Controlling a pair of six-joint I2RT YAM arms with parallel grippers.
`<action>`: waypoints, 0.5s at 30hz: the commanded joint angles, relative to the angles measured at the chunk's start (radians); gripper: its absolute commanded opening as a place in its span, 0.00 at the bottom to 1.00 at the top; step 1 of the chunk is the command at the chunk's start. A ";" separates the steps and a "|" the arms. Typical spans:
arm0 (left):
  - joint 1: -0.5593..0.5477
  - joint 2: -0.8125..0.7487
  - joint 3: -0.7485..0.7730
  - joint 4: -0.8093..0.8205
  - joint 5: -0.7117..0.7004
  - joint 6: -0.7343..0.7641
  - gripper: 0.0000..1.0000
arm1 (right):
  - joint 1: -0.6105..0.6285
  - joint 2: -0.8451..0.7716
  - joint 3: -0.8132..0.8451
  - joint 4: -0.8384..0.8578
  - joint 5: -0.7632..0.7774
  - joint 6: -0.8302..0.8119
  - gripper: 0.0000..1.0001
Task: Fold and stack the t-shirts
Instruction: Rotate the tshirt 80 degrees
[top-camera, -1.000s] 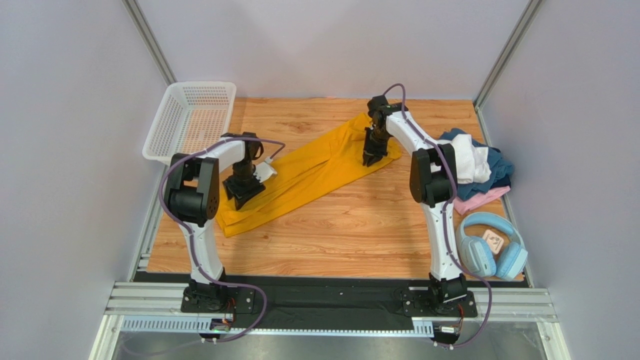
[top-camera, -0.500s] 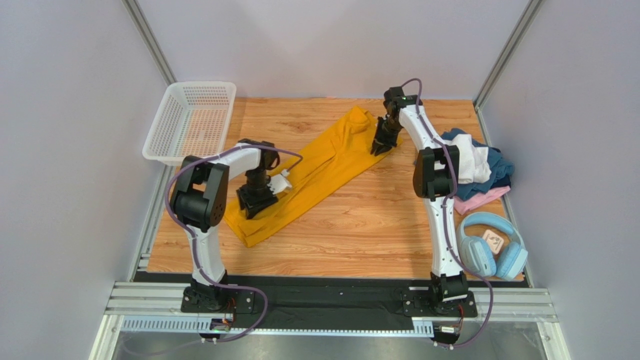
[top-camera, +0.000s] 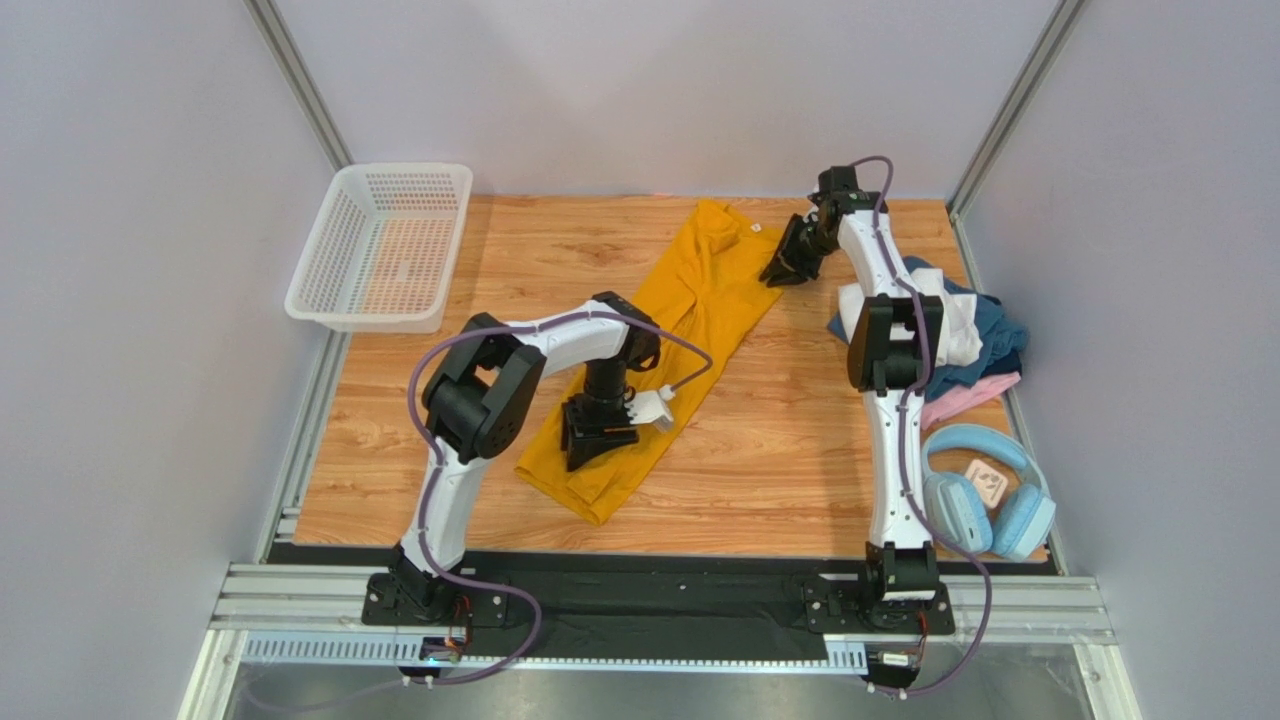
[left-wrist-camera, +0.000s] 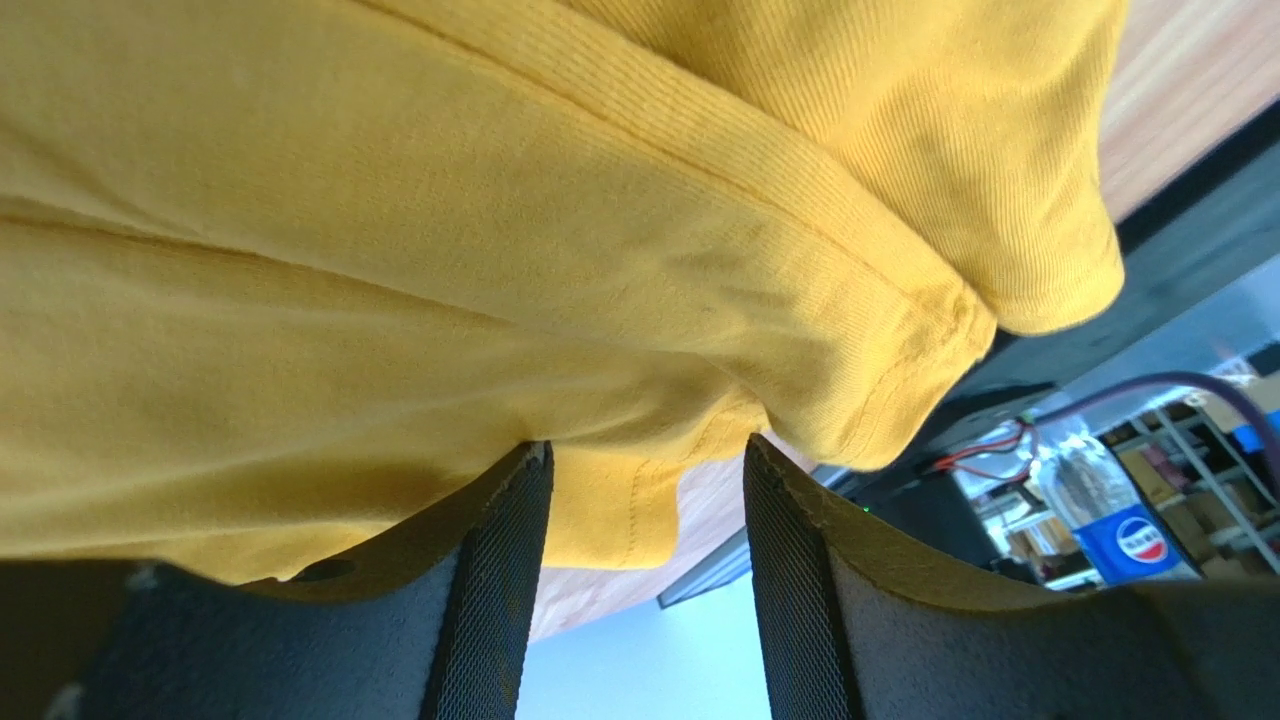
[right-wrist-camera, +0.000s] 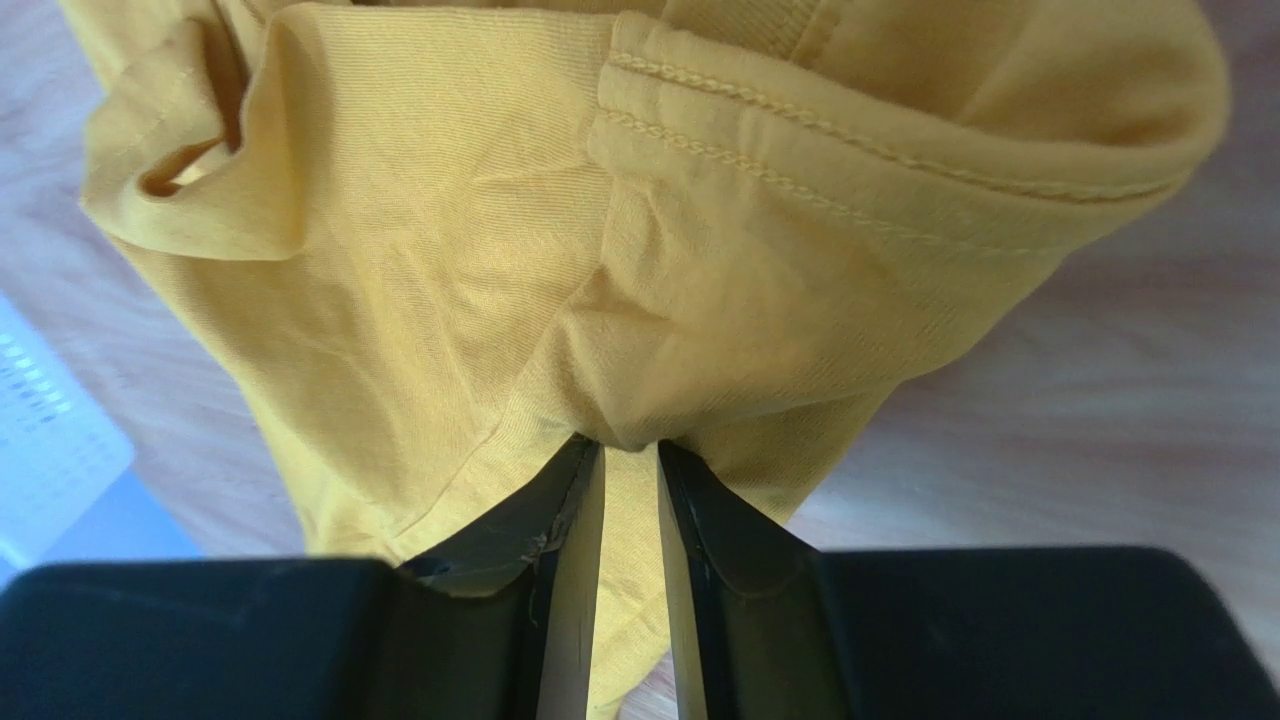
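The mustard-yellow t-shirt (top-camera: 684, 323) lies stretched in a long band from the back centre to the front centre of the table. My left gripper (top-camera: 598, 435) is at its near end; in the left wrist view the jaws (left-wrist-camera: 646, 450) stand a little apart with the tips pressed on the yellow cloth (left-wrist-camera: 451, 225). My right gripper (top-camera: 781, 267) is shut on the far end; the right wrist view shows yellow cloth (right-wrist-camera: 451, 255) pinched at its tips (right-wrist-camera: 628, 447). White (top-camera: 944, 323), dark blue (top-camera: 1004, 342) and pink (top-camera: 962, 399) t-shirts lie piled at the right.
A white mesh basket (top-camera: 383, 240) stands at the back left corner. Light-blue headphones (top-camera: 984, 495) lie at the front right, near the pile. The frame posts and grey walls close in the back and both sides.
Both grippers moved right with the yellow shirt. The left dragged its near end toward the front centre; the right carried the far end to the back right. The shirt now runs more steeply.
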 joint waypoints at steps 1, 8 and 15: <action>-0.015 0.047 0.074 -0.026 0.165 0.006 0.57 | 0.003 0.064 0.029 0.119 -0.187 0.033 0.26; -0.076 0.124 0.286 -0.128 0.391 0.004 0.57 | 0.012 0.086 0.062 0.202 -0.262 0.084 0.26; -0.130 0.095 0.346 -0.184 0.449 0.012 0.57 | 0.012 0.000 0.019 0.206 -0.265 0.064 0.27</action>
